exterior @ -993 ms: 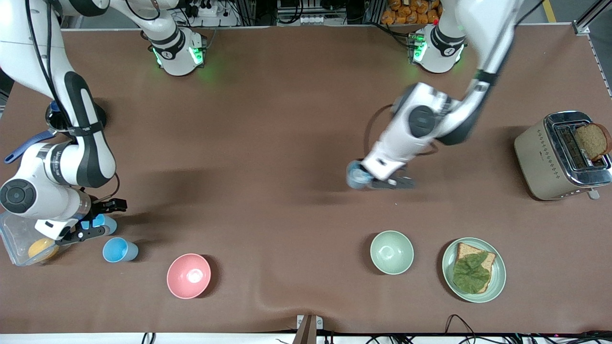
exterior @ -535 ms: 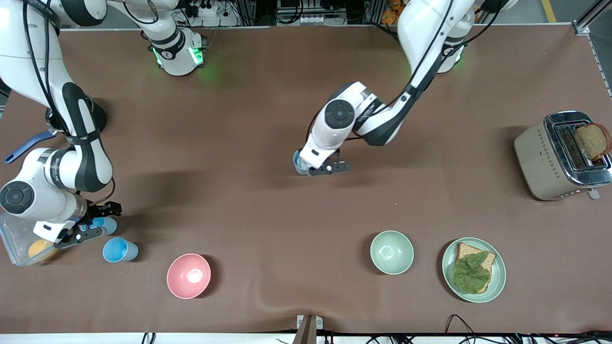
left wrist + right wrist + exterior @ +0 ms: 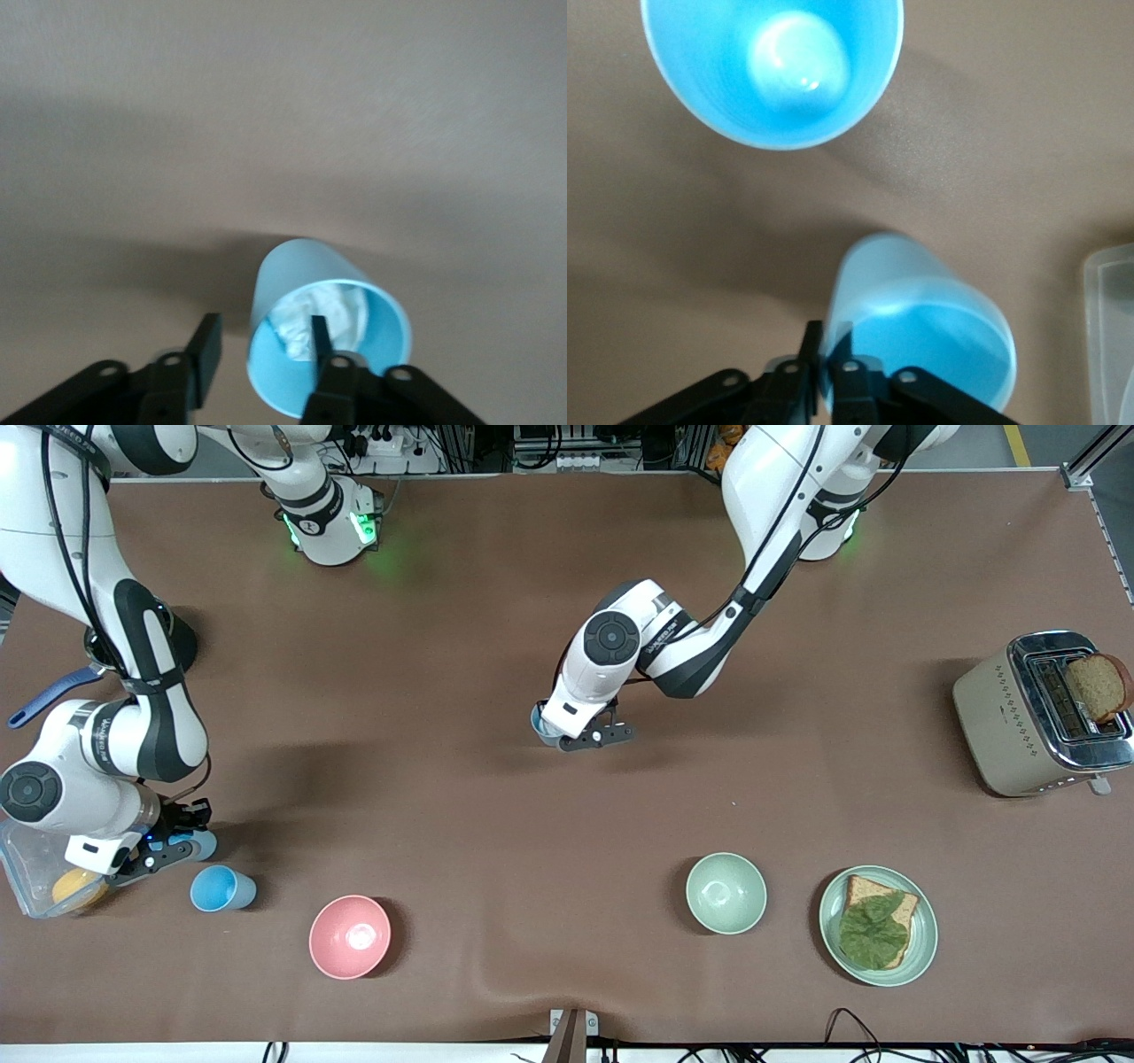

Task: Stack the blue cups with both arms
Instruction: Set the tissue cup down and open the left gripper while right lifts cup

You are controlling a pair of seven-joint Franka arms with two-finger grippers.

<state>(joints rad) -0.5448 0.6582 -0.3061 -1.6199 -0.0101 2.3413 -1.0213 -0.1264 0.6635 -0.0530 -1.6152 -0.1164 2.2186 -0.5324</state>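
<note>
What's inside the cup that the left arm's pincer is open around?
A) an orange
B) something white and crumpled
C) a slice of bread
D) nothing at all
B: the left wrist view shows the pincer open around the rim of the blue cup, with white crumpled stuff inside.

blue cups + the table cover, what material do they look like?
Cup held by the right pincer, cup: likely thin plastic, semi-matte; the wall looks translucent with light passing through. Standing cup: likely plastic, glossier; a bright highlight sits on its inner base. Cup at the left pincer, cup: smooth pale blue, probably plastic; something white inside. Table cover: brown, matte, probably fabric or a mat; it ripples at the near edge.
</note>
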